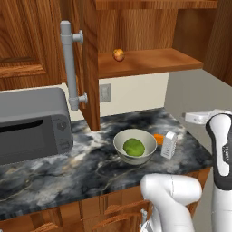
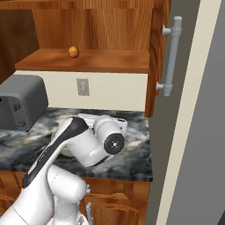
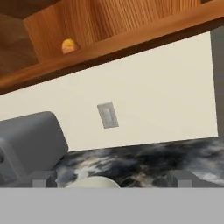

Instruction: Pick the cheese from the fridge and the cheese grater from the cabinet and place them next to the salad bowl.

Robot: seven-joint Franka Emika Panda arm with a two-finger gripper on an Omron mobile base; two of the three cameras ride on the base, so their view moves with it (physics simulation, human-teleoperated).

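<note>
both cheese and grater sit right of the bowl; we judge it done, fingers wide, empty.

This is looking like a home kitchen, rendered by computer. A dark marbled counter is lying below the gripper, with brown wooden drawers under its edge. Ahead of the gripper and higher, a wooden wall cabinet is standing open, showing a grey bar handle. A grey toaster oven is sitting on the counter, and a wall socket is showing on the cream wall.
</note>
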